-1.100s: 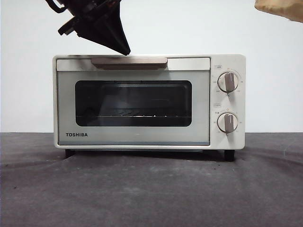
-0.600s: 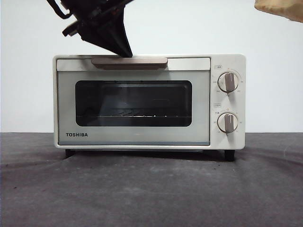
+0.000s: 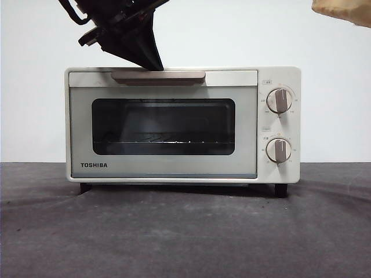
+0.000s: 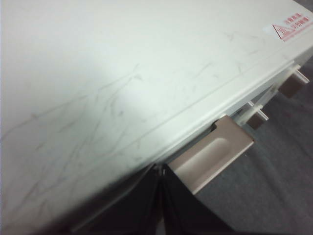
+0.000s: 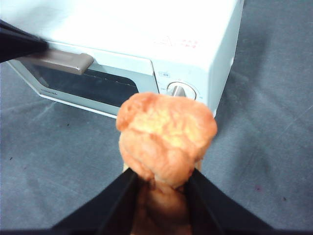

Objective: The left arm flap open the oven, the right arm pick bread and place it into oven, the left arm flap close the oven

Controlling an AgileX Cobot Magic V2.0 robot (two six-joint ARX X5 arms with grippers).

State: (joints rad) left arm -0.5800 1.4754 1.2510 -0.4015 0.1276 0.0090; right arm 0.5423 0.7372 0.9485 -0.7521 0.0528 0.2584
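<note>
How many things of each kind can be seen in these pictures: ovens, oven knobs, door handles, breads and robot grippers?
oven: 1
knobs, upper and lower: 2
door handle: 1
bread: 1
grippers, left gripper at the handle and right gripper holding the bread: 2
Total: 7

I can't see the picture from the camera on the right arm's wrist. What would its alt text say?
The right gripper holds a lumpy golden-brown bread between its two black jaws, above a dark grey table. Beyond it stands a cream-white oven with its door closed, and the left gripper is a dark tip at its beige handle.
</note>
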